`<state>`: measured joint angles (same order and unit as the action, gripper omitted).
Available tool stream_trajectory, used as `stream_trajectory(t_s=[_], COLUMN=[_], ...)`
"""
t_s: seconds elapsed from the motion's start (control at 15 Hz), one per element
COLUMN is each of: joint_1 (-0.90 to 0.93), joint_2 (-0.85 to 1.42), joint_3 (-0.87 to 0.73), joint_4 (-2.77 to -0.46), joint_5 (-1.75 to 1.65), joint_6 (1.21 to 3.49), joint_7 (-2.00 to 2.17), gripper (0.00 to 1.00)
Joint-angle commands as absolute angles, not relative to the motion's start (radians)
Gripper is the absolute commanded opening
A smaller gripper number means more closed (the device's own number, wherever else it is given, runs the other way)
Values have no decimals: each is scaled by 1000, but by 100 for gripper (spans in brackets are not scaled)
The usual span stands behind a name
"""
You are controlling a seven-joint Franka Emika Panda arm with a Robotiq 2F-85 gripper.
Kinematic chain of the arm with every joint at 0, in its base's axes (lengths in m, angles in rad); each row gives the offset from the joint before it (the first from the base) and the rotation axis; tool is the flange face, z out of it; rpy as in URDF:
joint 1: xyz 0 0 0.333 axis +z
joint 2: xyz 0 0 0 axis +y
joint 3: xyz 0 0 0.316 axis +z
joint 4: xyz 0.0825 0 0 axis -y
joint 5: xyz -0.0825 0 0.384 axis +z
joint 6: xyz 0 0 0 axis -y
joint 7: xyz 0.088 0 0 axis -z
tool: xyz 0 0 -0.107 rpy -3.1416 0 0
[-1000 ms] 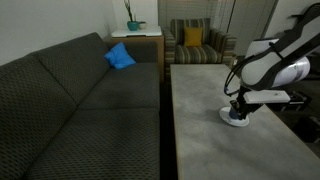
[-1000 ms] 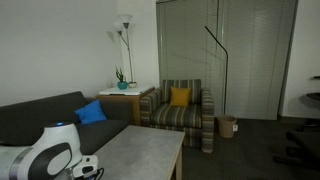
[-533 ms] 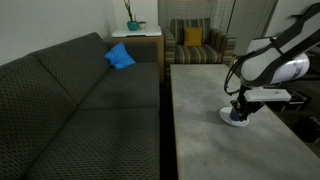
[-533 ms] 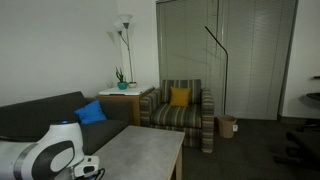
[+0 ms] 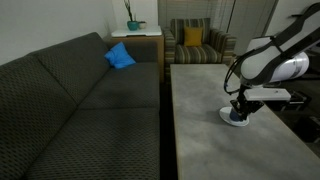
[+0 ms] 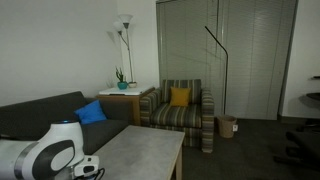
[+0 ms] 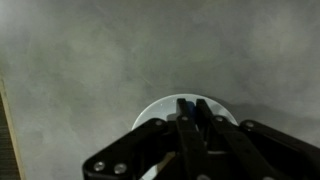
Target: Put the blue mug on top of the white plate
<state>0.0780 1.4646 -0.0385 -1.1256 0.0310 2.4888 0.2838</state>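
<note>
The white plate (image 5: 226, 118) lies on the grey table near its right edge, and its rim also shows in the wrist view (image 7: 155, 110). The blue mug (image 5: 238, 117) stands on the plate, mostly hidden by my fingers. In the wrist view only a dark-blue sliver of the mug (image 7: 191, 109) shows between the fingers. My gripper (image 5: 239, 108) is straight above the plate, pointing down. Its fingers (image 7: 192, 104) are close together, pinching the mug's wall.
The long grey table (image 5: 205, 100) runs beside a dark sofa (image 5: 80, 100) with a bright-blue cushion (image 5: 120, 56) on it. A striped armchair (image 5: 195, 42) and a side table with a plant (image 5: 135, 35) stand at the far end.
</note>
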Motion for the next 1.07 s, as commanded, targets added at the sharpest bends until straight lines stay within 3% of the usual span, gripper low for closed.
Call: stream_trajectory(t_s=[0.0, 0.07, 0.2, 0.27, 0.33, 0.4, 0.93, 1.0], joint_1=[64, 66, 65, 66, 67, 67, 70, 71], joint_2=[1465, 1465, 1465, 1465, 1464, 1464, 1421, 1401], joint_3=[-25, -29, -29, -30, -31, -32, -26, -21], joint_4=[-1112, -1112, -1112, -1113, -1112, -1112, -1162, -1188], joint_5=[48, 47, 47, 47, 46, 46, 34, 33], joint_6=[2458, 2459, 2463, 2465, 2466, 2467, 2471, 2481], joint_7=[260, 265, 266, 267, 269, 270, 270, 261], gripper=[5, 12, 16, 33, 41, 42, 98, 99])
